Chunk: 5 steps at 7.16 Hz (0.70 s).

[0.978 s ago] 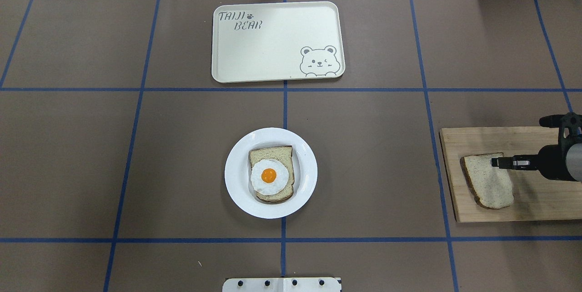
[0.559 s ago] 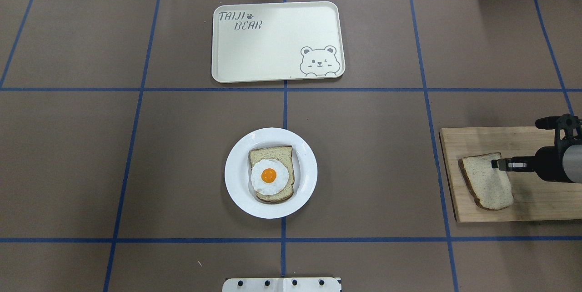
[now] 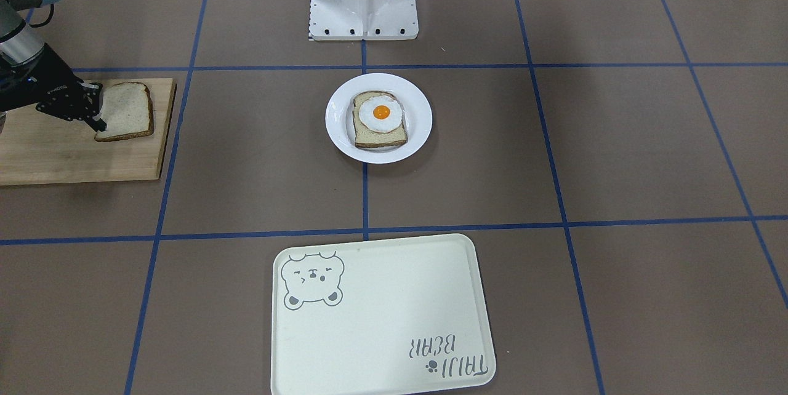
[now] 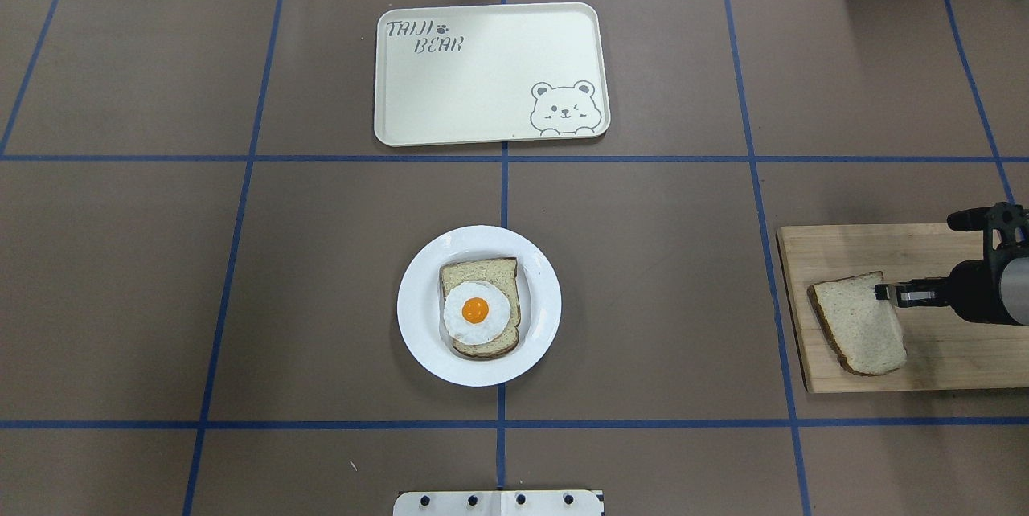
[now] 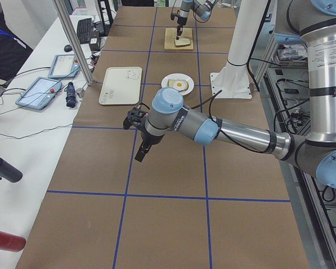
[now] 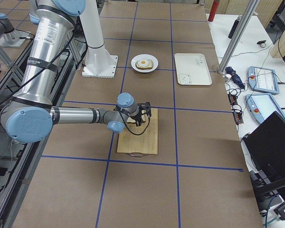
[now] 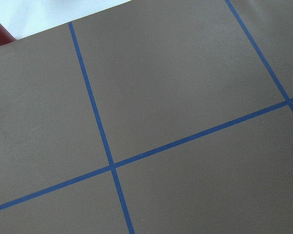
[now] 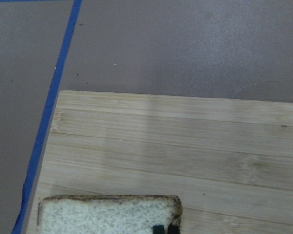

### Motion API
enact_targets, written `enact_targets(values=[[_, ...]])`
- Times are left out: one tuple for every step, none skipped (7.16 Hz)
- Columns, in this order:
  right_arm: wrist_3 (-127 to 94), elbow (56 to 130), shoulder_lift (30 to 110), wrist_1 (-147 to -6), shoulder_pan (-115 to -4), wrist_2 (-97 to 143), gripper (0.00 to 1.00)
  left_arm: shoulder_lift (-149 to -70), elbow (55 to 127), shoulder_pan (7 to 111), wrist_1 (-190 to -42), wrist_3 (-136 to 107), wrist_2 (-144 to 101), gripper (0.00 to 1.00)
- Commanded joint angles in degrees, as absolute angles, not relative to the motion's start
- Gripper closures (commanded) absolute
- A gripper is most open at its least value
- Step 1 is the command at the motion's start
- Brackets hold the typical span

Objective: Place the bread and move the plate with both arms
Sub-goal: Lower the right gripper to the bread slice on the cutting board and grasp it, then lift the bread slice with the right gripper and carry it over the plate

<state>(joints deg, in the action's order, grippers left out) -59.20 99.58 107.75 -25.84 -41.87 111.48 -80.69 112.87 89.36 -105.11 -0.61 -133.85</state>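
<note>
From the front, the right end effector [image 3: 97, 126] pinches a corner of the bread [image 3: 126, 111] on the wooden board [image 3: 74, 155]. The plate [image 3: 337, 119] sits well apart from it at the middle of the desk [image 3: 554, 136] and carries an egg-topped slice [image 3: 369, 138]. From overhead, the end effector is pressed together on that same corner, and the tray [image 4: 482, 74] lies far off beyond the plate. In the left side view, the left end effector [image 5: 140, 156] hangs above the desk, and I cannot tell whether it is spread.

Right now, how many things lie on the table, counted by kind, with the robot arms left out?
Bread slices: 2 (plain bread, egg-topped slice)
Fried egg: 1
White plate: 1
Cream tray: 1
Wooden board: 1
Total: 6
</note>
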Motion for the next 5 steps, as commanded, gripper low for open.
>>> enact_targets(values=[[-58.80, 99.75, 107.49, -25.14, -47.68, 120.52, 1.00, -80.68, 113.03, 89.38, -105.03, -0.62, -133.86, 0.01], [-58.45, 99.58, 107.40, -22.87, -51.47, 125.81, 1.00, -80.68, 112.94, 89.38, -105.03, -0.62, -133.86, 0.01], [-58.45, 99.58, 106.71, -22.42, -57.33, 133.52, 1.00, -80.68, 112.94, 89.30, -105.03, -0.62, -133.86, 0.01], [-58.53, 99.32, 103.91, -22.41, -61.92, 140.81, 1.00, -80.77, 112.94, 89.30, -105.03, -0.70, -133.86, 0.01], [-59.67, 99.40, 101.97, -22.50, -62.83, 142.45, 1.00, -80.77, 112.85, 89.30, -105.03, -0.70, -133.86, 0.01]])
